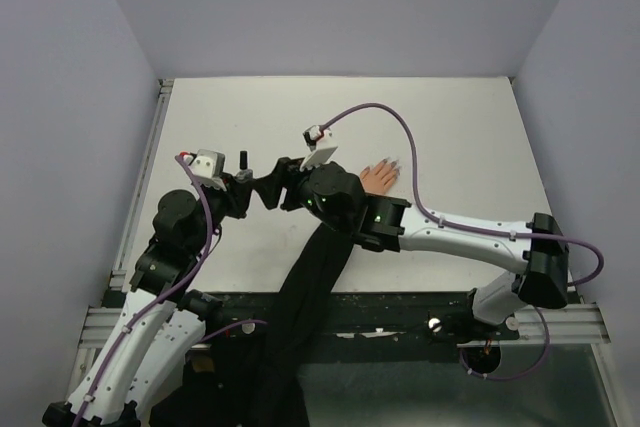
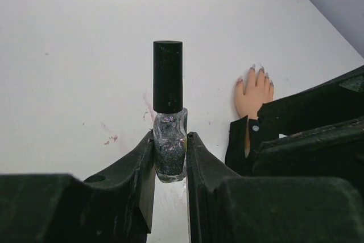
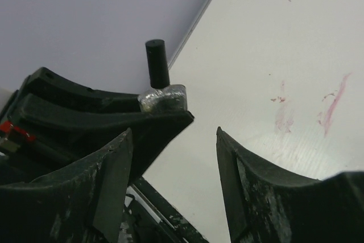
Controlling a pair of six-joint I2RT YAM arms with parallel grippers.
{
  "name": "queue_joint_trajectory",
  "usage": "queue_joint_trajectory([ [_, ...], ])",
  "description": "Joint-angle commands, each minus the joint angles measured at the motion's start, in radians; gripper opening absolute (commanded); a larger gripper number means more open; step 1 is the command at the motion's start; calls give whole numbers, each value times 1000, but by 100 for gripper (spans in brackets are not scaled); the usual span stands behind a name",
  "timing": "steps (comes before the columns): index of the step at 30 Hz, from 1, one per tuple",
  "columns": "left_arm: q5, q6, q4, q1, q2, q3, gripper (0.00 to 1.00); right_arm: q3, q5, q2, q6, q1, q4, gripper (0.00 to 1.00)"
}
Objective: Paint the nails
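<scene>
Top external view showed the fake hand (image 1: 380, 178) lying flat near the middle of the white table (image 1: 460, 127). Its black sleeve (image 1: 305, 297) ran back over the near edge. The nails (image 1: 397, 164) pointed toward the far right, just beyond the right arm's wrist.

The left gripper (image 2: 170, 160) stood to the left of the hand, its 2 fingers clamped on the glittery glass body of a small bottle (image 2: 169, 140). The bottle was upright with its black cap (image 2: 168, 78) on.

The right gripper (image 3: 173, 138) faced the bottle from close by, with its jaws spread wide and nothing between them.

In the left wrist view, the greyish-purple nails (image 2: 260, 74) lay to the right of the bottle and apart from it, aimed at the far wall. Pink smears (image 3: 333, 103) marked the tabletop.
</scene>
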Motion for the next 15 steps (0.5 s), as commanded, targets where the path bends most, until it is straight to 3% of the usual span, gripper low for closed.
queue_joint_trajectory([
  [1, 48, -1, 72, 3, -30, 27, 0, -67, 52, -96, -72, 2, -42, 68],
  [4, 132, 3, 101, 2, -33, 22, 0, -115, -103, -176, -138, -53, 11, 69],
  [9, 382, -2, 169, 2, -30, 11, 0, -161, -560, -291, -237, -212, 52, 69],
  [15, 725, -82, 328, 2, -10, -16, 0, -109, -802, -363, -337, -307, -74, 68],
])
